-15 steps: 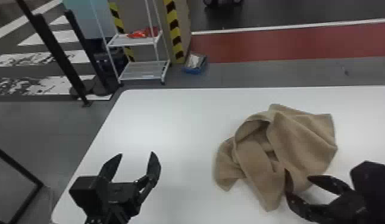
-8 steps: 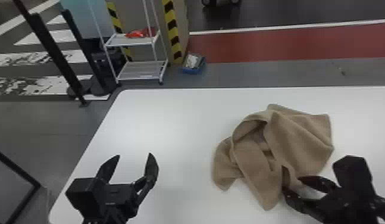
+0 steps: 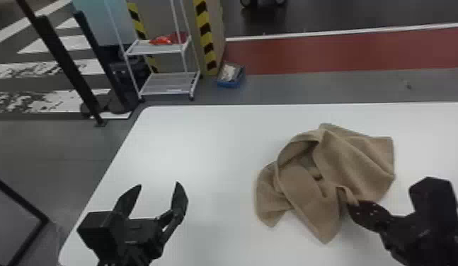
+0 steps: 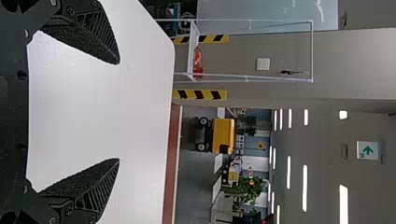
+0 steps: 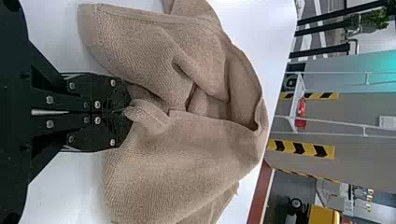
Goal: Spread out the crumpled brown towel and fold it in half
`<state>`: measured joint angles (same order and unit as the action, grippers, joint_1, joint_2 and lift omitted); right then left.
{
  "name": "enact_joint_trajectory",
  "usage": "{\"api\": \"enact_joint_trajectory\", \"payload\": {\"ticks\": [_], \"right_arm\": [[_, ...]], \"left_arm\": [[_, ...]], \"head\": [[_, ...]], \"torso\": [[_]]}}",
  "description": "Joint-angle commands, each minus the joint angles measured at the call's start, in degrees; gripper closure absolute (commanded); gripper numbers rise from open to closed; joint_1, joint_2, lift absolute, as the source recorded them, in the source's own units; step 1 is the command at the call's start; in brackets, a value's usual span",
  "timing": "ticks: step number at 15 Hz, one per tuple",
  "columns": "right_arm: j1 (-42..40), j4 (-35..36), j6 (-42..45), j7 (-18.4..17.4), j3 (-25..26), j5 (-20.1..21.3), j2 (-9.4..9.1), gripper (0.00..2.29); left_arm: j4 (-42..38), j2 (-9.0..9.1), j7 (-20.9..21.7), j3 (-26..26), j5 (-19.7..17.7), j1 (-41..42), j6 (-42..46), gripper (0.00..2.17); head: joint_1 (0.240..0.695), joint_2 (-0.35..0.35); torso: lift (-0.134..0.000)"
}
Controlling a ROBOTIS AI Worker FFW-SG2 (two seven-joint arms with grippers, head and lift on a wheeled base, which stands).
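Observation:
The crumpled brown towel (image 3: pixel 351 162) lies in a heap on the right half of the white table, with folds and a hollow near its middle. My right gripper (image 3: pixel 355 207) is at the towel's near right edge, shut on a pinched bit of it. In the right wrist view, the closed right gripper (image 5: pixel 126 112) holds a small peak of the towel (image 5: pixel 187 154). My left gripper (image 3: pixel 159 185) is over the table's near left part, well left of the towel, open and holding nothing. The left wrist view has the open left gripper (image 4: pixel 119 111) with bare table between its fingers.
The white table (image 3: pixel 203 141) has its left edge just beyond my left gripper. Past its far edge stand a white wire shelf (image 3: pixel 167 85) and a blue box (image 3: pixel 231 76) on the floor. Black posts (image 3: pixel 65 67) stand at the back left.
My right gripper has closed its spread fingers on the towel's near right edge, pulling up a small peak of cloth. The left gripper has stayed open in about the same place.

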<state>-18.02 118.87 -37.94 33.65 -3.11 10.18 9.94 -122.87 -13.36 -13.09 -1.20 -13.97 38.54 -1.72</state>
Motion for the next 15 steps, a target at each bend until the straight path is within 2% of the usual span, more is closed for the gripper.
{"api": "enact_joint_trajectory", "payload": {"ticks": [1, 4, 5, 6, 7, 9, 10, 12, 13, 15], "right_arm": [[1.06, 1.36, -0.70, 3.35, 4.26, -1.31, 0.17, 1.41], [6.69, 2.33, -2.10, 12.14, 7.51, 1.15, 1.31, 1.41], [8.09, 2.24, -2.28, 13.89, 8.74, 0.80, 1.58, 1.41], [9.24, 2.33, -2.81, 15.30, 10.23, -1.31, 1.58, 1.41], [9.85, 2.24, -4.92, 15.48, 10.76, -2.54, 1.58, 1.41], [9.94, 1.10, -4.57, 14.60, 9.71, 0.45, 1.40, 1.41], [11.08, -0.57, -3.86, 13.28, 10.32, 0.54, 1.40, 1.41], [14.51, -4.17, 0.36, 12.84, 13.31, -0.95, 1.66, 1.41], [17.06, -5.14, 0.36, 14.33, 13.92, -0.34, 2.28, 1.41], [20.40, -5.93, 0.71, 17.32, 11.11, 2.21, 5.62, 1.40]], "left_arm": [[0.00, 0.00, 0.00, -0.04, 0.00, 0.04, 0.00, 0.15], [-0.09, -0.09, 0.08, -0.04, 0.09, 0.04, 0.17, 0.15], [-0.09, -0.09, 0.08, -0.04, 0.00, 0.04, 0.17, 0.15], [0.00, -0.09, 0.08, -0.04, 0.00, 0.04, 0.17, 0.15], [0.00, 0.00, 0.08, -0.04, 0.00, 0.04, 0.17, 0.15], [-0.09, 0.00, 0.08, -0.04, 0.00, 0.13, 0.35, 0.15], [-0.09, 0.00, 0.08, -0.04, 0.00, 0.22, 0.35, 0.15], [-0.26, -0.09, 0.17, -0.12, 0.00, 0.39, 0.35, 0.15], [-0.35, -0.09, 0.26, -0.04, 0.00, 0.48, 0.35, 0.15], [-0.44, 0.00, 0.35, -0.04, 0.00, 0.83, 0.70, 0.15]], "head": [[0.695, 0.186], [0.695, 0.161], [0.695, 0.155], [0.695, 0.138], [0.695, 0.128], [0.695, 0.113], [0.695, 0.107], [0.695, 0.089], [0.695, 0.079], [0.695, 0.049]], "torso": [[-0.123], [-0.123], [-0.123], [-0.123], [-0.123], [-0.123], [-0.123], [-0.123], [-0.123], [-0.123]]}}
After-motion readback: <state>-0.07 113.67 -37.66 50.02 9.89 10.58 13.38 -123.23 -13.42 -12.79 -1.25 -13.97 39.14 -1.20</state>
